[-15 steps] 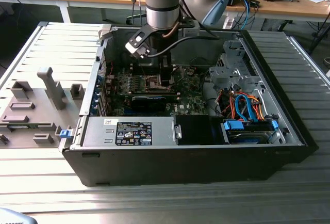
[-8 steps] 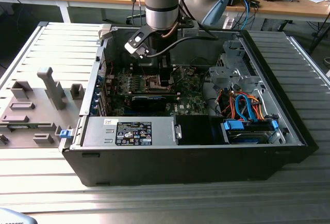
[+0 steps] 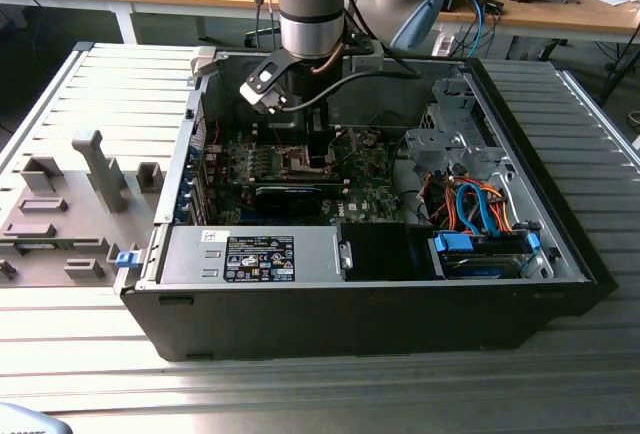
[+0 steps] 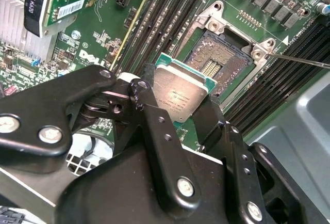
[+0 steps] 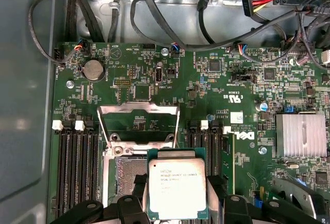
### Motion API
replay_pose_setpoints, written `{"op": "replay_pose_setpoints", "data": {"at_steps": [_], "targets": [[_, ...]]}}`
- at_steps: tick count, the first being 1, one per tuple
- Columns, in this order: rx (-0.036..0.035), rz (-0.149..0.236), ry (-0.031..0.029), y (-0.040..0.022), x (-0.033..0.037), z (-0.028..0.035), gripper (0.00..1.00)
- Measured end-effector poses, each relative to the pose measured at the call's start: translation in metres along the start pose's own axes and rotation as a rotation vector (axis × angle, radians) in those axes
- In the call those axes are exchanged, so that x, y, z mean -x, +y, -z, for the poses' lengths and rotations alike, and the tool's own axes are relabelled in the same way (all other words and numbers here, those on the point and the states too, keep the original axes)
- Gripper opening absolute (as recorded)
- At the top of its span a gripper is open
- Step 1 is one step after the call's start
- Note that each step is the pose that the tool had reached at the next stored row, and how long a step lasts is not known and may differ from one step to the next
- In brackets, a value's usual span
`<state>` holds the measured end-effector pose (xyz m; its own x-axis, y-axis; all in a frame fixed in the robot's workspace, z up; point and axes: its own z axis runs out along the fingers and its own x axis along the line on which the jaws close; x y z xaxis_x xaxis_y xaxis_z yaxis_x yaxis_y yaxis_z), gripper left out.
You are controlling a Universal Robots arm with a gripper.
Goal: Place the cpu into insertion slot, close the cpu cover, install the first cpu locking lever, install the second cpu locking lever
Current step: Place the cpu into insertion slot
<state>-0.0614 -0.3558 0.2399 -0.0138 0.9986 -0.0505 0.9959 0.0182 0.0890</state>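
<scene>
I'm watching a ribbed grey metal table that is carrying everything here. An open black computer case is lying on its side across the middle of the table, reaching toward the edge on the exterior view's right. Toward the edge on the exterior view's left, a flat grey fixture plate is sitting just beside the case, with an upright grey post standing on it. A small blue clip is showing between plate and case.
</scene>
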Motion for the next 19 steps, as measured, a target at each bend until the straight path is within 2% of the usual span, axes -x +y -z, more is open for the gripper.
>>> {"op": "replay_pose_setpoints", "data": {"at_steps": [19], "targets": [[0.0,0.0,-0.0001,-0.0065,-0.0001,-0.0004,0.55]]}}
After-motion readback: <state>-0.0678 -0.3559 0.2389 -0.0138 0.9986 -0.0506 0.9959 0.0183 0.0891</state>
